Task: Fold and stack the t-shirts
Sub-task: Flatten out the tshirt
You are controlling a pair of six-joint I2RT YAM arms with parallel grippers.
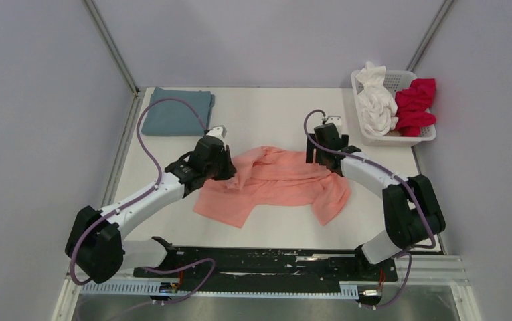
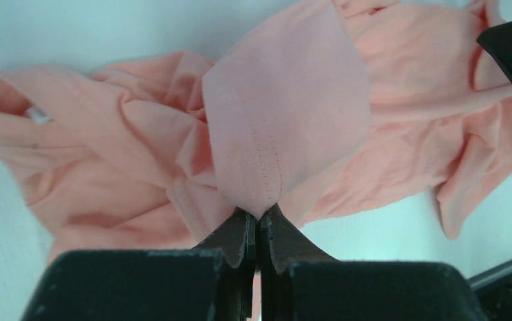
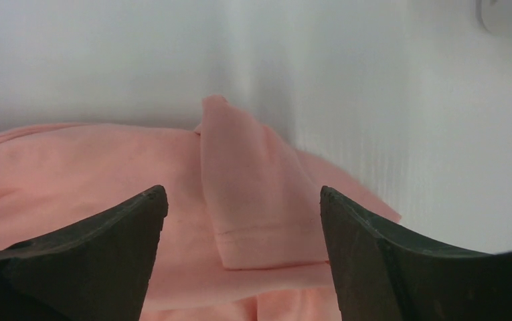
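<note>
While basket [image 1: 400,140] seemingly holds tees [image 1: 377,107], left tool [image 2: 258,224] grips salmon tee [image 2: 286,100] (right tool [image 3: 241,195] agape).

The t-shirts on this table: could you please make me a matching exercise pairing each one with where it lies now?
Things:
1. salmon-pink t-shirt
2. blue-grey t-shirt
3. white t-shirt
4. red t-shirt

Places:
A. left half of the basket, as the top view shows it
B. folded, at the far left corner of the table
C. right half of the basket, spilling over its rim
D. crumpled mid-table, pinched by the left gripper

Pairs: 1-D, 2-B, 3-A, 4-C.
</note>
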